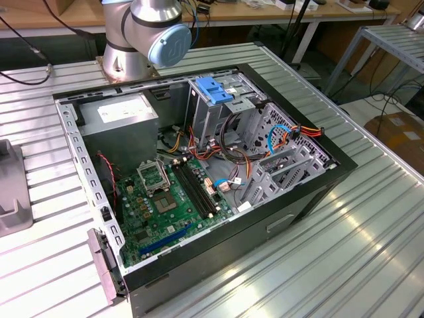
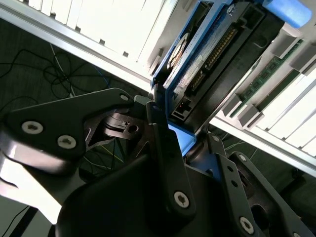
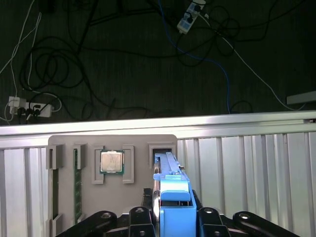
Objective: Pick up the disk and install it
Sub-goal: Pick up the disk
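Dark jaws tight on the flat grey-metal disk (image 2: 207,64), blue plastic rails (image 3: 174,200), above ribbed table (image 3: 247,168)

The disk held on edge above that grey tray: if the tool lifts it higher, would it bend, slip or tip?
The disk looks like a rigid metal slab, so probably no bending. Its smooth blue rails might slip. Held thin on edge in the jaws, it could tip.

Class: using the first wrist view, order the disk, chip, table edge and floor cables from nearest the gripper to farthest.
1. Disk, at the gripper.
2. Chip, in the tray beside it.
3. Table edge, beyond the tray.
4. Floor cables, below, past the edge.
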Controlling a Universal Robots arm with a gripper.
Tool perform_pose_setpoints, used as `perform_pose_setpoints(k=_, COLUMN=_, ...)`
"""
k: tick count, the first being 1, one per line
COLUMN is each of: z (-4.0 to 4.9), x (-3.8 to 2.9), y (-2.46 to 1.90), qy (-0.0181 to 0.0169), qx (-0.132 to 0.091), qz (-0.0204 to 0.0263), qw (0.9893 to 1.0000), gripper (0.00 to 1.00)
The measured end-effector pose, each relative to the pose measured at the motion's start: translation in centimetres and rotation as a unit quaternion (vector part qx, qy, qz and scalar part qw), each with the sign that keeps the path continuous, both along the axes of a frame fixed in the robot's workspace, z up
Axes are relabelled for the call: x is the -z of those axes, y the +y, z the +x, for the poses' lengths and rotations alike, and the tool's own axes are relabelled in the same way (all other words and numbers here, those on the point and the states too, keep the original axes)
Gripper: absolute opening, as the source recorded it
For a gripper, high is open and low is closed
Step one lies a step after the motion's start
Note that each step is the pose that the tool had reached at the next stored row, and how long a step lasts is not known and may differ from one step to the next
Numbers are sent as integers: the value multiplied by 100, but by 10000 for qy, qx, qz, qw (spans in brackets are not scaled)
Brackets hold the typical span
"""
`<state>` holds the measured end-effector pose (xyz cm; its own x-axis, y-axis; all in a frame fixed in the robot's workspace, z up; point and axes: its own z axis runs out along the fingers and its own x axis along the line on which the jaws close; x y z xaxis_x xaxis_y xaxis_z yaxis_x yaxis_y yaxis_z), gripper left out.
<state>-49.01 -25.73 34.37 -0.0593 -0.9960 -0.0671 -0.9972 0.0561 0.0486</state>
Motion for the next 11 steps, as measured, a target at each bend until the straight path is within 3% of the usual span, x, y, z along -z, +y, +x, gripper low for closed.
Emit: perform_pose_setpoints(k=11, z=0, x=-38, y=0, qy=0, qx=0, qz=0, qw=10000, gripper=37)
